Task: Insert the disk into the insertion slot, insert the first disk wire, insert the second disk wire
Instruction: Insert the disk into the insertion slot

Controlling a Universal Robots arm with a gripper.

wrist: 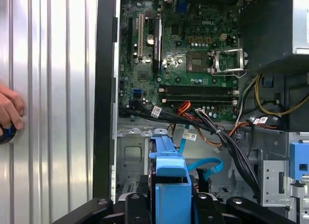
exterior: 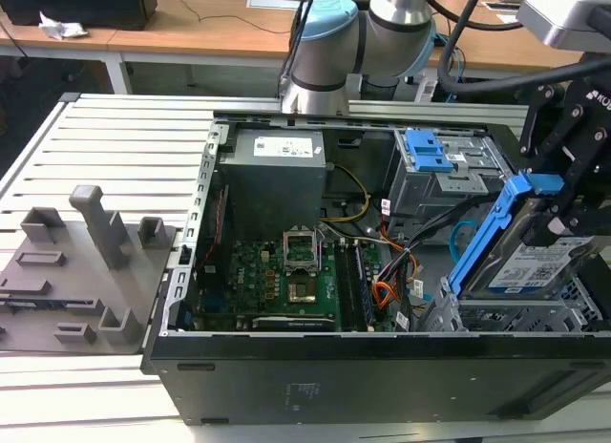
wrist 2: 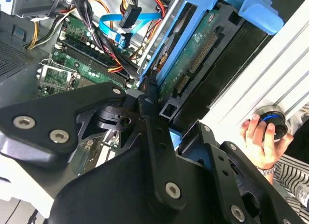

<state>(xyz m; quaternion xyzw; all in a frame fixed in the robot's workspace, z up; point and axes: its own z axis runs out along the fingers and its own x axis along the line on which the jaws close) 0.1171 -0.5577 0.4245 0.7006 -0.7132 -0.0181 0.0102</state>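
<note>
My gripper (exterior: 551,217) is shut on the disk (exterior: 535,263), a silver drive with a white label in a blue carrier frame (exterior: 485,241). The disk hangs tilted, its lower end just above the insertion slot (exterior: 520,316), a low silver perforated cage at the case's front corner on the exterior view's right. In the second wrist view the black fingers (wrist 2: 153,119) clamp the carrier's end and the disk (wrist 2: 195,49) shows its green board. In the first wrist view the carrier (wrist: 169,178) points at the silver cage (wrist: 129,154). A loose blue data cable (wrist: 205,165) and black wires (wrist: 227,142) lie beside the cage.
The open black computer case (exterior: 315,367) lies on a slatted metal table (exterior: 115,137). A grey bay with a blue latch (exterior: 428,155) stands behind the cage. Grey fixtures (exterior: 86,262) sit at the exterior view's left. A person's hand (wrist 2: 260,137) rests on a round knob.
</note>
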